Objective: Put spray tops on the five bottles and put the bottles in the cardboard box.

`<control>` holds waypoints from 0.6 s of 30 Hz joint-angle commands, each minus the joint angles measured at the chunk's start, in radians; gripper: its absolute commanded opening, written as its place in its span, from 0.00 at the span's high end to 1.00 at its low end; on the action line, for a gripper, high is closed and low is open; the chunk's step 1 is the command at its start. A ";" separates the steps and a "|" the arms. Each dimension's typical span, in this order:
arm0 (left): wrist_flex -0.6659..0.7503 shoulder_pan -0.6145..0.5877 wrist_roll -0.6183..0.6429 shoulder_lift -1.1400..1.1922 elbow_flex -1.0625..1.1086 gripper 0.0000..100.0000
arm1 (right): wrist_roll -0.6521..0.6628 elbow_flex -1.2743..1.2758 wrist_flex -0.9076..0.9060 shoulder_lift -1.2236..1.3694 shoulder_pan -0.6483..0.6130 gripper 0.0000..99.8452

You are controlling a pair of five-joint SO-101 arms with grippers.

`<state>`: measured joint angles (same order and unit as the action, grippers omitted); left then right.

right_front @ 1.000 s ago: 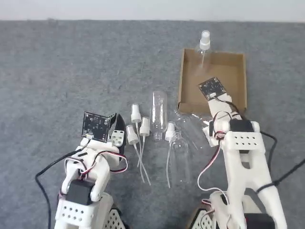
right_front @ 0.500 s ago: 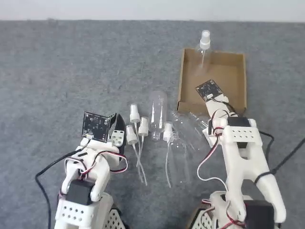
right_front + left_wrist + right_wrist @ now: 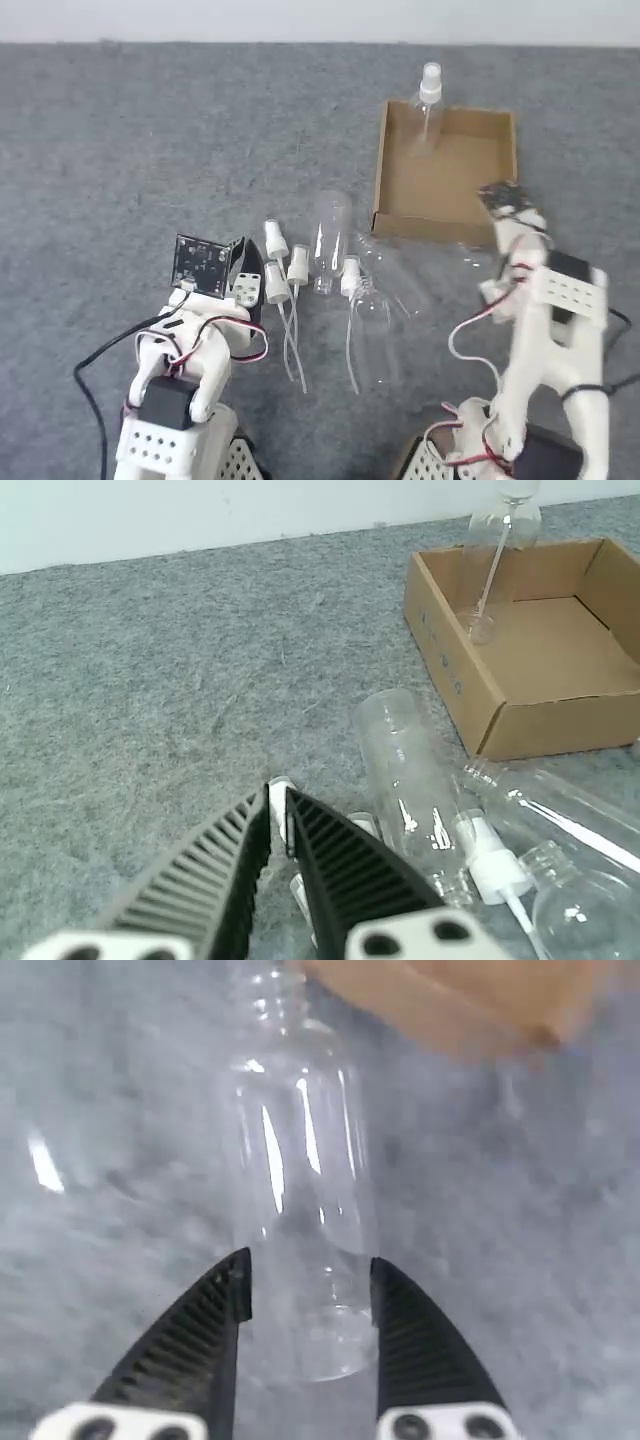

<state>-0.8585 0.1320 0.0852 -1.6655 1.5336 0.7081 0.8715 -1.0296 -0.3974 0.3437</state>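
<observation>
One capped bottle (image 3: 428, 100) stands in the box's (image 3: 450, 185) far-left corner; right gripper (image 3: 308, 1265) has swung right off the box, jaws closed on a bare bottle (image 3: 300, 1160) by its near-right corner; left gripper (image 3: 278, 798) sits closed by the spray tops (image 3: 298, 263).

A shallow cardboard box (image 3: 381, 170) is seen open-topped. In one far corner of it a clear capped bottle (image 3: 427, 118) is stood upright, fitted with a white spray top (image 3: 430, 82). Four clear uncapped bottles are laid on their sides just outside the box's near wall: a first bottle (image 3: 330, 235), a second bottle (image 3: 395, 268), a third bottle (image 3: 372, 335) and a fourth bottle (image 3: 300, 1160). Four white loose spray tops (image 3: 275, 240) with long tubes are laid farther from the box, beside the first bottle.
</observation>
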 commanded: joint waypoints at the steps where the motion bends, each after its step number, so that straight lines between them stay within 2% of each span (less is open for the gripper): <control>1: 0.021 -0.003 0.005 -0.006 -0.019 0.98 | 0.094 0.015 -0.008 0.021 0.171 0.96; 7: -0.103 -0.003 0.005 -0.003 -0.119 0.98 | 0.173 0.014 0.064 0.033 0.377 0.96; 11: -0.104 -0.003 -0.051 0.035 -0.148 0.98 | 0.176 0.014 0.110 0.033 0.473 0.96; 14: -0.100 -0.003 -0.072 0.178 -0.236 0.98 | 0.173 0.009 0.148 0.033 0.516 0.96; 18: -0.104 -0.002 -0.071 0.489 -0.420 0.98 | 0.124 -0.046 0.148 0.058 0.547 0.96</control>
<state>-0.9613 0.1320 0.0284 -1.4691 1.3126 0.8631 0.8792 -0.8915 -0.3943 0.8500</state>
